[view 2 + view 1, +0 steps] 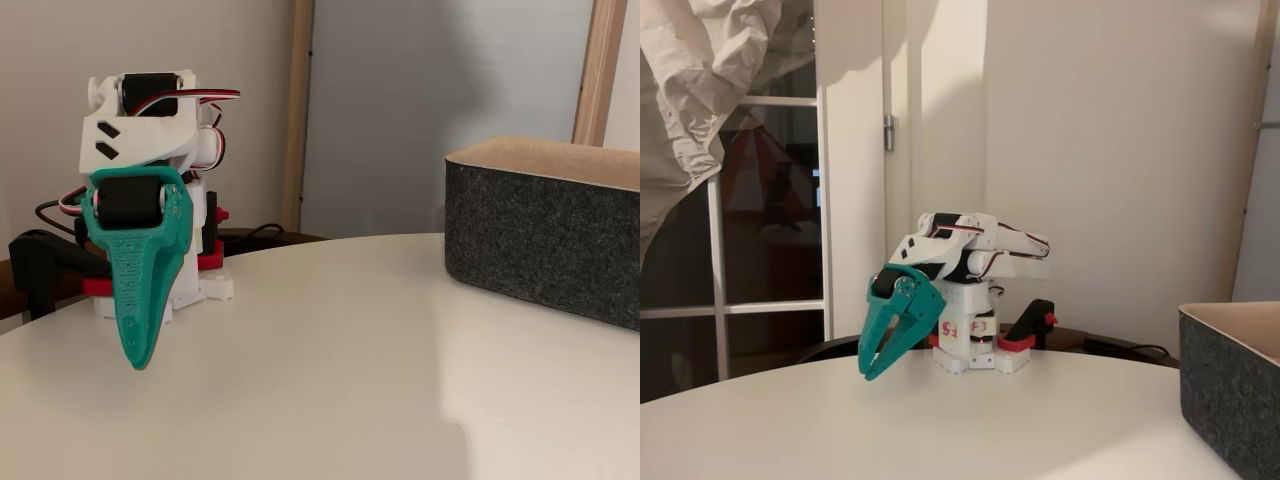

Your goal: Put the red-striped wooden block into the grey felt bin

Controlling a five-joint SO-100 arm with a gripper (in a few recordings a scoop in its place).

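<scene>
The white counter [1040, 420] spreads round and pale under me, its surface glossy in both fixed views. The grey felt bin [545, 235] stands on it well apart from me, at the right edge of both fixed views, upright, its thick dark walls topped by a light tan rim. My white arm [975, 255] sits folded low over its base at the far side of the counter, clamped there by a black and red clamp [1025, 330]. My teal pincer [872, 368] hangs off the front of the arm, tilted downward, tips well above the counter. In a fixed view my two fingers [902, 335] meet at the tips, with nothing between them. I cannot tell where the red-striped wooden block is.
</scene>
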